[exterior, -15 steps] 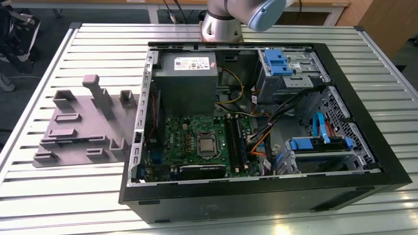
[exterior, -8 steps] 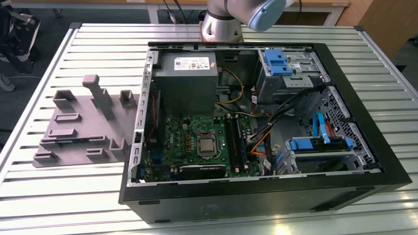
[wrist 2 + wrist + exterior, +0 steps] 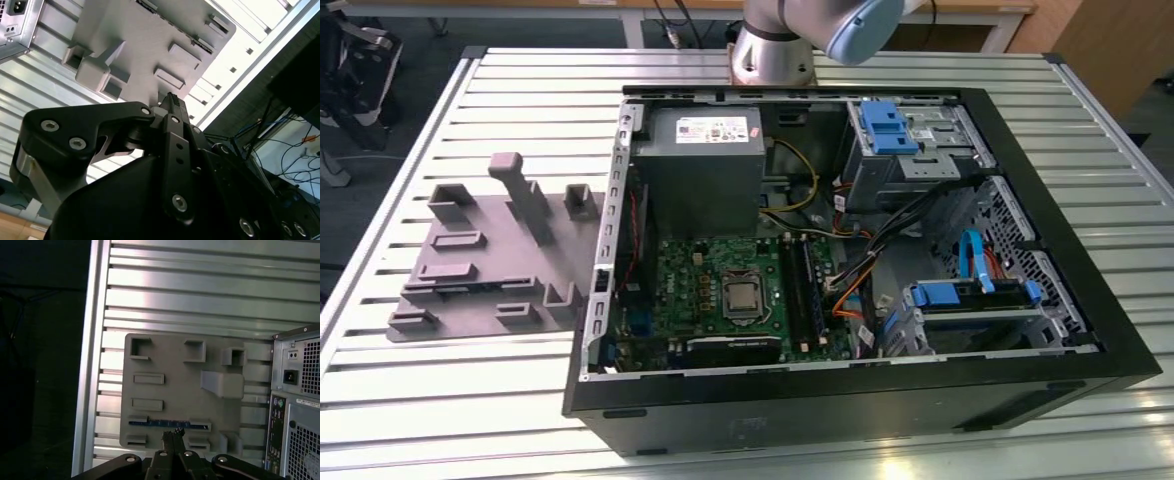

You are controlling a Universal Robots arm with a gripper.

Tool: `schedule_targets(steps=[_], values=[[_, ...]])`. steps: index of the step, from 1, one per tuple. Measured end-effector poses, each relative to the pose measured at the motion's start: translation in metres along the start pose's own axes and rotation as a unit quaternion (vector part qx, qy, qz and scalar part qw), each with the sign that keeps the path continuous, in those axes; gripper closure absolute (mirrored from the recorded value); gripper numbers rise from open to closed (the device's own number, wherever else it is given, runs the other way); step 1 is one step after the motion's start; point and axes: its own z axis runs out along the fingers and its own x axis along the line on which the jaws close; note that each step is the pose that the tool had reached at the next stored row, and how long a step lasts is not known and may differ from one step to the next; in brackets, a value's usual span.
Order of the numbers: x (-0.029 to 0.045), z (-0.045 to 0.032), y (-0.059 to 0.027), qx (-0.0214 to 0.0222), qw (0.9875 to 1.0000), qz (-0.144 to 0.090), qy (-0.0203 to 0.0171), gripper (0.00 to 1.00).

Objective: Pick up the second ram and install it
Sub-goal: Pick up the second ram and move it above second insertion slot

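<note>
We find the gripper (image 3: 173, 433) clenched, empty, near the second ram (image 3: 165, 424), which sits in the grey fixture (image 3: 180, 400); pickup and installation are not yet done.

The exterior view is unevenly lit. The ribbed counter (image 3: 440, 400) carries white glare along its near edge, and the inside of the computer case (image 3: 787, 420) lies in soft shadow. In the second wrist view, the counter's slats burn out white behind the dark, underlit gripper (image 3: 170, 98). In the first wrist view, the floor (image 3: 40, 365) is almost black.
</note>
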Motion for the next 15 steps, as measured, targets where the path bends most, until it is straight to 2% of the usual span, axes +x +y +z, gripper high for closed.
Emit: schedule_targets(steps=[4,7,11,15], values=[[0.0,0.0001,-0.0001,0.0001,0.9995,-0.031,0.0008,0.89],[0.0,0.0001,-0.0001,0.0003,0.9984,-0.057,0.0016,0.89],[0.0,0.0003,-0.0001,0.0006,0.9956,-0.094,0.0025,0.89],[0.0,0.0006,-0.0001,0.0007,0.9916,-0.129,0.0035,0.89]])
